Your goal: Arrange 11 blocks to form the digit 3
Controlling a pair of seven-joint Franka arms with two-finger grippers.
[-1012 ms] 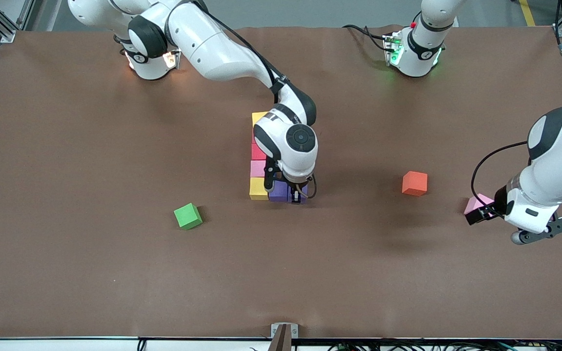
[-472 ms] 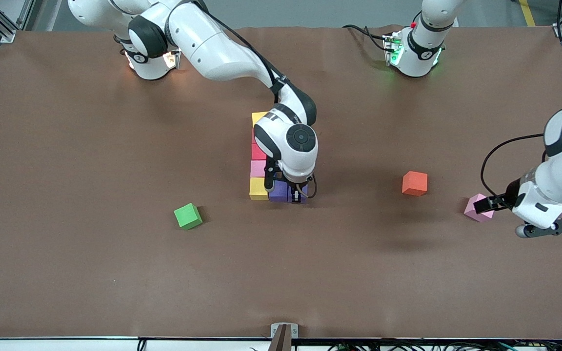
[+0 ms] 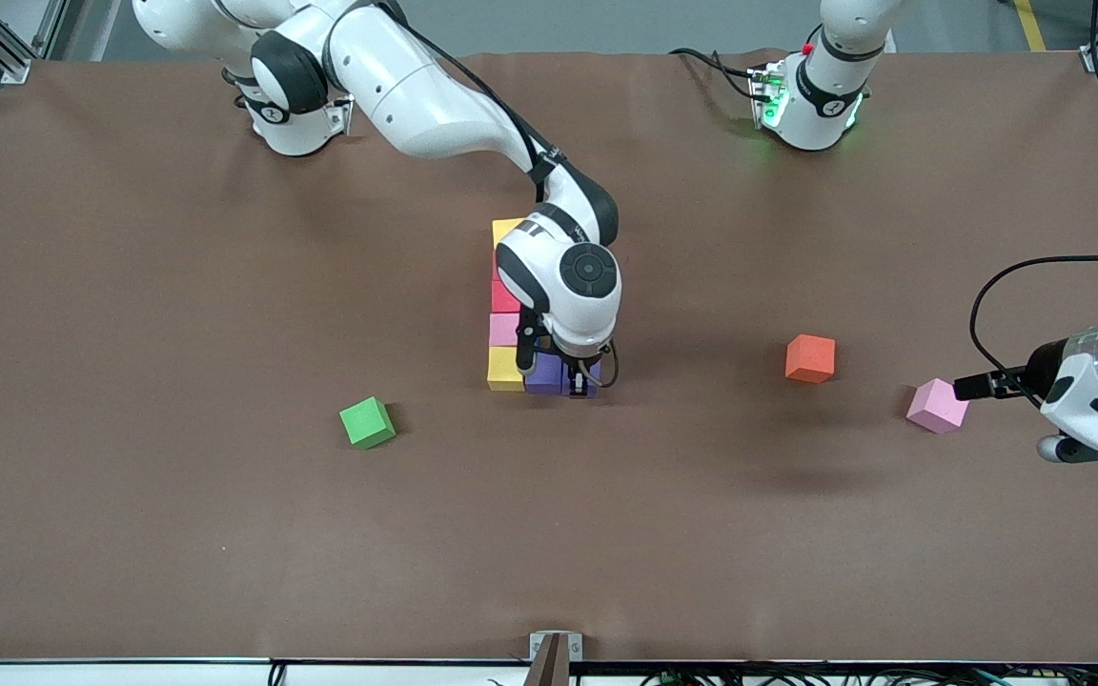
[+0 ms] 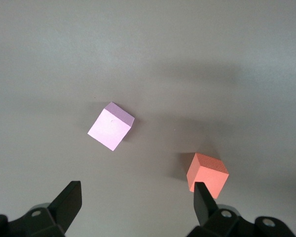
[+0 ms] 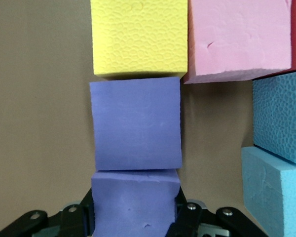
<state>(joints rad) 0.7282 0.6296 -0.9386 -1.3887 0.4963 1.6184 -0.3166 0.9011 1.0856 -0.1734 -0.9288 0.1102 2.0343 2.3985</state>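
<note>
While the right hand (image 3: 579,386) clamps a purple cube (image 5: 135,207) onto the figure's nearest bar, left hand (image 4: 135,205), wide, empty, draws up and away from the pink cube (image 3: 937,405), 3 o'clock; next: release.

We see matte foam on the blocks: yellow cube (image 5: 138,37) has a pebbled, rough face, pink cube (image 5: 239,37) a dented one, purple cubes (image 5: 135,123) smoother w/ faint lines. Table cover (image 3: 177,534) looks like matte brown paper, slightly wrinkled. Arm shells (image 3: 416,90) glossy white plastic; finger pads (image 4: 204,200) matte black.
</note>
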